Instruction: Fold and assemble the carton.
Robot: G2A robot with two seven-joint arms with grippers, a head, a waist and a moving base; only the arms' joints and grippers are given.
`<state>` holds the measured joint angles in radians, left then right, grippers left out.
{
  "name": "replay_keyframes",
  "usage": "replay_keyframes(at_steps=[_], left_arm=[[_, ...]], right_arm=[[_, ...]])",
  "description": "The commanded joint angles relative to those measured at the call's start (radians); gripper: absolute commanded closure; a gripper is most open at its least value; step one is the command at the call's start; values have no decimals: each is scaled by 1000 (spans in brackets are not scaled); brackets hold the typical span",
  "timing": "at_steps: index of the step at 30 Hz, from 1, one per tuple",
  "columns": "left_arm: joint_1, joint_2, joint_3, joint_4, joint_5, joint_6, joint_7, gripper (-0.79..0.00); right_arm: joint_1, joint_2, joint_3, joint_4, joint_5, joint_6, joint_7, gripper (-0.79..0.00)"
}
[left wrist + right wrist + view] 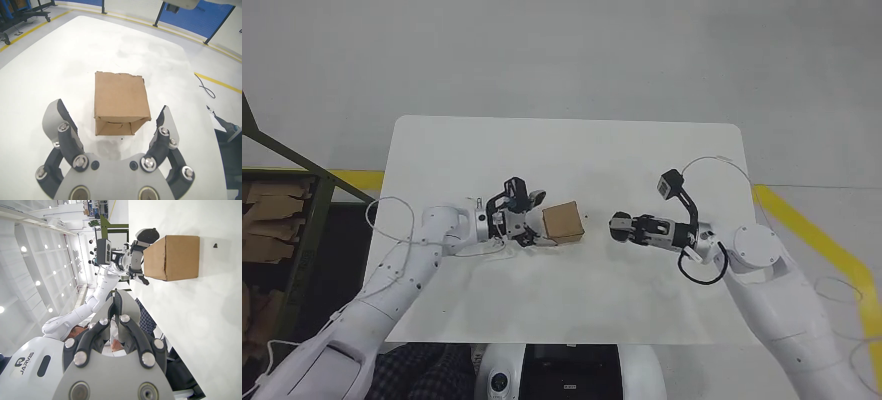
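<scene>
One carton [563,222] lies near the middle of the worktop [662,150]. Its open end faces the left pincer [534,224], whose fingers stand wide apart on both sides of that end and grip nothing. The right pincer [614,226] is pressed together and empty, apart from the opposite end. The flaps inside the carton are hard to make out.

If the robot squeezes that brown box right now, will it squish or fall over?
It would probably squish a bit: the carton is thin cardboard, and its end facing the open left gripper looks hollow. It likely weighs little, seeming empty inside. It rests flat on the table, so pushed it should slide rather than tip.
</scene>
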<state>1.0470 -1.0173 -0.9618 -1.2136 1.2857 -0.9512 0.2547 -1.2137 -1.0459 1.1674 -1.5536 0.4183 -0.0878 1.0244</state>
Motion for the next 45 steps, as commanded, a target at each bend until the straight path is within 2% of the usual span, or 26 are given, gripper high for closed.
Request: replay_keyframes(at_steps=[1,8,13,20,22,28,36,37,39,40,41,42,45], left_arm=[[17,7,-24,-12,-18,-13,17,-785],[58,25,-106,-49,-100,-22,26,-785],[60,32,-159,-43,-171,-5,-10,-785],[31,45,-232,-1,-292,-22,-124,-785],[27,51,-262,11,-331,-23,-139,-785],[31,68,-351,26,-414,-20,-177,-785],[61,87,-445,31,-487,-8,-216,-785],[67,89,-457,32,-500,-6,-224,-785],[72,92,-471,35,-516,-2,-234,-785],[75,93,-478,38,-526,0,-241,-785],[77,95,-486,41,-536,4,-248,-785],[79,96,-494,44,-546,6,-254,-785],[90,101,-521,49,-578,7,-267,-785]], right_arm=[[9,-2,-6,15,-2,-3,-4,0],[67,-13,-30,80,-19,-31,-39,0],[120,-21,-23,155,-34,-66,-115,-9],[180,-23,22,255,-62,-105,-212,-108],[185,-20,42,270,-105,-109,-270,-120],[151,-11,99,252,-237,-123,-474,-68],[61,-4,188,179,-375,-119,-754,-114],[48,-2,197,161,-413,-114,-777,0],[34,-1,206,138,-449,-98,-805,0],[26,-1,211,126,-467,-90,-821,-28],[20,0,215,116,-493,-79,-835,-99],[14,1,217,106,-522,-67,-849,-135],[-8,-1,229,80,-548,-61,-886,-175]])
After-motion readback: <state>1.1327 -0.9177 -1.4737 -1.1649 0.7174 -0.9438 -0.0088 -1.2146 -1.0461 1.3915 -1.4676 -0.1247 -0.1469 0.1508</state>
